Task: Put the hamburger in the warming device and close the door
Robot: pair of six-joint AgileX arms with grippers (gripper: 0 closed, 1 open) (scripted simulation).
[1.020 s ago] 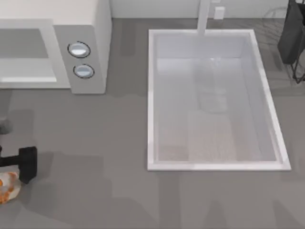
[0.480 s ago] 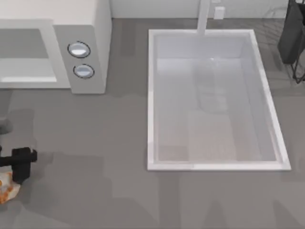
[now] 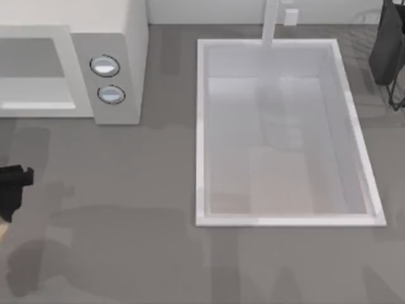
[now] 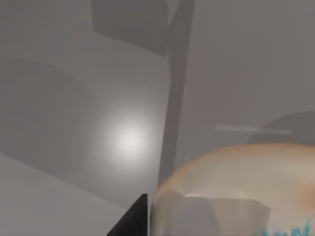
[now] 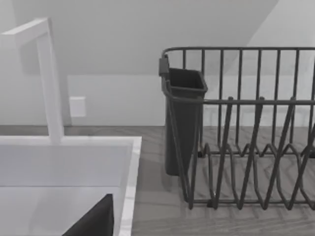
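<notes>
Your left gripper [image 3: 12,190] sits at the desk's [image 3: 158,253] left edge, clenched on the hamburger [image 4: 236,187], apparently held for transfer. The warming device [image 3: 114,57] stands open at top left, ready to receive it.

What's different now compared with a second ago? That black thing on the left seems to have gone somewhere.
The left hand has slid toward the table's left edge and up toward the microwave. The hamburger, on the table beside the hand a second ago, now sits right under its wrist camera, so it seems to travel with the hand. The sink and the microwave's knobs are unchanged, and the right arm stays by the dish rack.
</notes>
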